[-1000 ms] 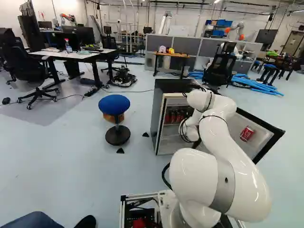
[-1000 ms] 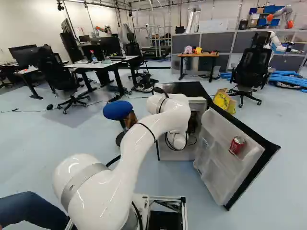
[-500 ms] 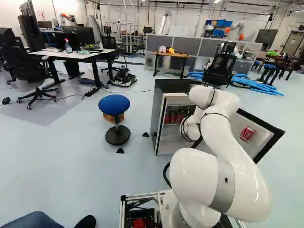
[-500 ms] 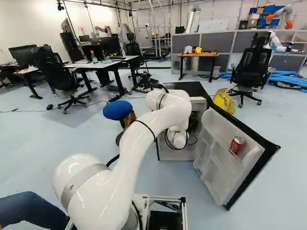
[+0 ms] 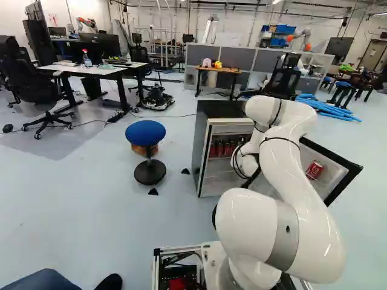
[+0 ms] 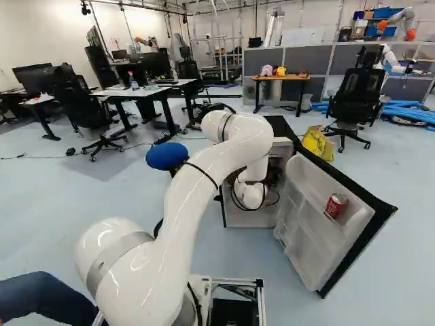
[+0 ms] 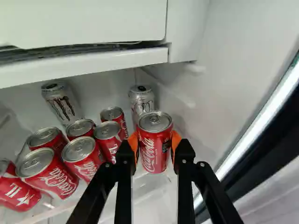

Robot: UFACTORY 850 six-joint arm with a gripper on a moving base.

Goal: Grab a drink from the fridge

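The upright red soda can (image 7: 153,155) is inside the mini fridge (image 6: 248,219), clasped from two sides by the gripper (image 7: 154,143). With twelve straight ahead of the gripper, a silver can (image 7: 141,99) stands behind it towards eleven; more red cans (image 7: 84,154) cluster from eight to ten. In the right base view, the fridge door (image 6: 306,251) opens towards four o'clock.

A red drink can (image 7: 153,151) with a silver lid is gripped from two sides, looking upright, in the fridge (image 5: 204,142). Seen from it in the wrist view, a silver can (image 7: 141,99) stands at eleven o'clock, another silver can (image 7: 63,103) at ten, and red cans (image 7: 81,156) cluster between eight and eleven. The fridge's open door (image 6: 306,238) reaches toward four o'clock in the right base view, holding another red can (image 6: 336,206).
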